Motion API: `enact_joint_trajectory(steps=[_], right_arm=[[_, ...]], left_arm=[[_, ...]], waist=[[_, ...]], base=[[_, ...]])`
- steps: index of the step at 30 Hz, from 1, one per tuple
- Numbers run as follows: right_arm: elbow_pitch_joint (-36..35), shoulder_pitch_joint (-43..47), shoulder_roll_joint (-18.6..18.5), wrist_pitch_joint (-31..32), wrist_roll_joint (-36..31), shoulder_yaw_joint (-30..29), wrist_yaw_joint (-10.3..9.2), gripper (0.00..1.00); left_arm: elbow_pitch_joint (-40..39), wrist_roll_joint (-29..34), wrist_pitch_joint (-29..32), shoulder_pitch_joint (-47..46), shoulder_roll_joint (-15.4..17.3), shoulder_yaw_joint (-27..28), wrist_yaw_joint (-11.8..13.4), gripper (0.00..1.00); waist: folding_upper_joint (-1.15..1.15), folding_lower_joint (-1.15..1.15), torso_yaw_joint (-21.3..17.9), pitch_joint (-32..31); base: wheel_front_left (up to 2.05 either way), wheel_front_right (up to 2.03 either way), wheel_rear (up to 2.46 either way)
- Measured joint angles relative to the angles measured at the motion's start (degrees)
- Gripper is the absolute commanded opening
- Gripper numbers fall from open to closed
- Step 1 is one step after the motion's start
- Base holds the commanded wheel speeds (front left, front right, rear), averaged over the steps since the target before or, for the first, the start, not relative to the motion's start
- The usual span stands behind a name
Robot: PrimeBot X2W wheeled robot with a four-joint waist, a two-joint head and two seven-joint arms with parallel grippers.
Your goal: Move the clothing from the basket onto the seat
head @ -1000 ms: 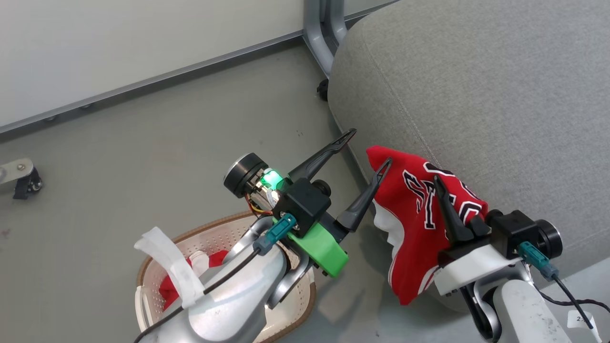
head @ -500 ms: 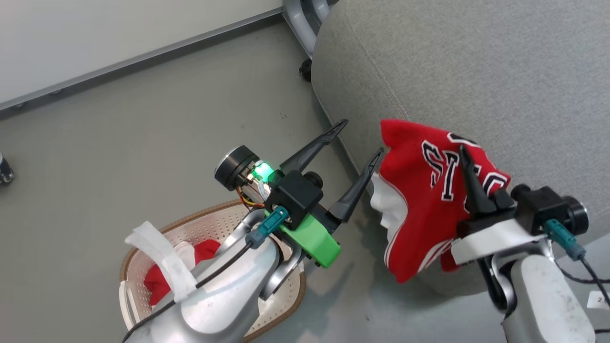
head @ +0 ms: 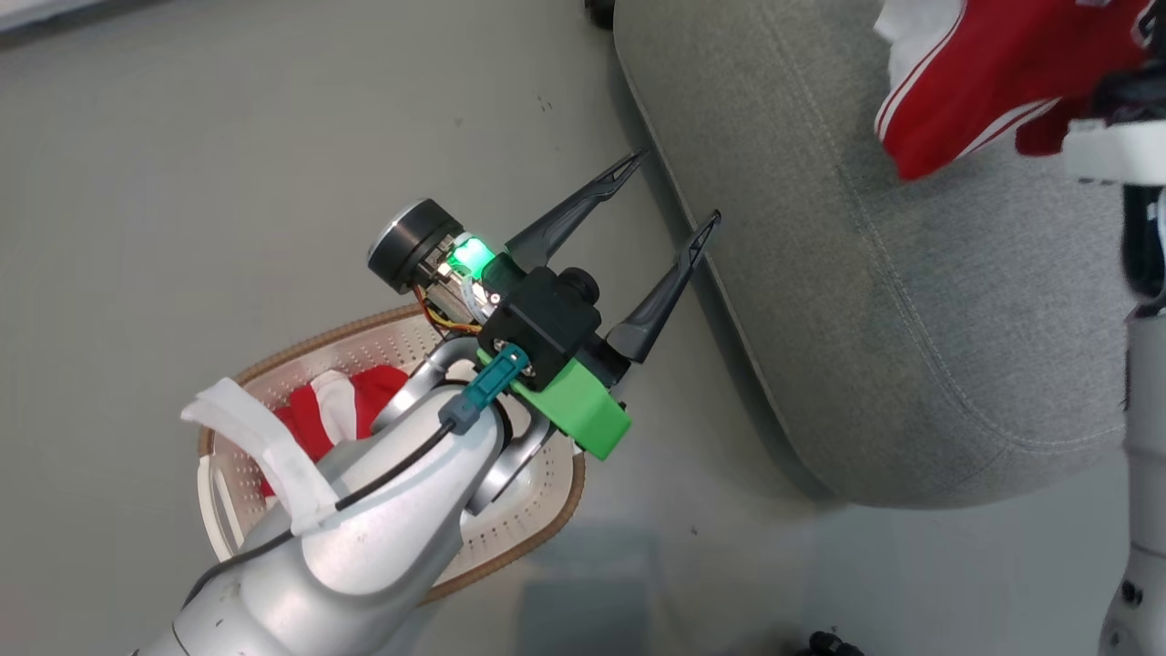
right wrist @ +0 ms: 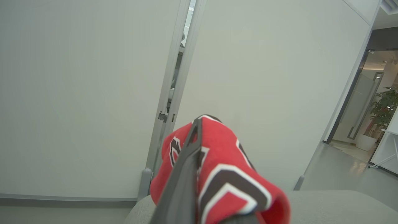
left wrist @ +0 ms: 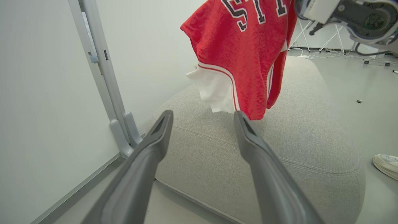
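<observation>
Red jersey (left wrist: 245, 56) w/ dark lettering clamped in R gripper (right wrist: 202, 133), hanging over seat (head: 911, 319), L gripper (head: 675, 189) jaws spread, empty, near seat edge, 2nd jersey (head: 337, 415) in basket (head: 547, 519).

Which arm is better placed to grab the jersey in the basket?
Left. The left gripper is open and empty, its arm over the basket where the striped jersey lies. The right gripper is shut on the lettered jersey over the seat.

Jerseys (head: 979, 87) (head: 378, 392) x2; basket (head: 524, 497), seat (head: 911, 319), shoe (left wrist: 387, 165) 1 ea.
</observation>
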Motion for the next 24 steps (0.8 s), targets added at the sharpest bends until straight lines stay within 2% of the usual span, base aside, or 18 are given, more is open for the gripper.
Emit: enact_joint_trajectory(steps=[8, 14, 19, 24], right_arm=[[4.42, -13.23, -6.42, 0.0, -0.81, -5.21, 0.0, 0.0], [11.93, -20.62, -10.63, 0.0, -0.43, -8.68, 0.0, 0.0], [19.2, -22.1, -11.12, 0.01, -1.2, -10.31, 0.0, 0.0], [25.53, -21.49, -9.11, 0.0, -1.49, -11.92, 0.0, 0.0]], left_arm=[[-1.97, 1.01, 0.55, -3.14, 1.66, 0.49, -0.15, 1.0], [-3.31, 1.75, 1.26, -4.66, 2.69, 0.59, -0.01, 1.0], [-3.83, 2.13, 1.55, -5.24, 3.16, 0.48, -0.01, 1.0], [-3.99, 2.29, 1.57, -5.28, 3.76, 0.36, 0.08, 1.0]], waist=[[0.0, 0.0, 1.32, 7.42], [0.0, 0.0, 2.12, 12.35], [0.0, 0.01, 2.65, 15.45], [0.0, 0.01, 3.2, 17.4]], base=[[0.0, 0.0, 0.0], [0.0, 0.0, 0.0], [0.0, 0.0, 0.0], [0.0, 0.0, 0.0]])
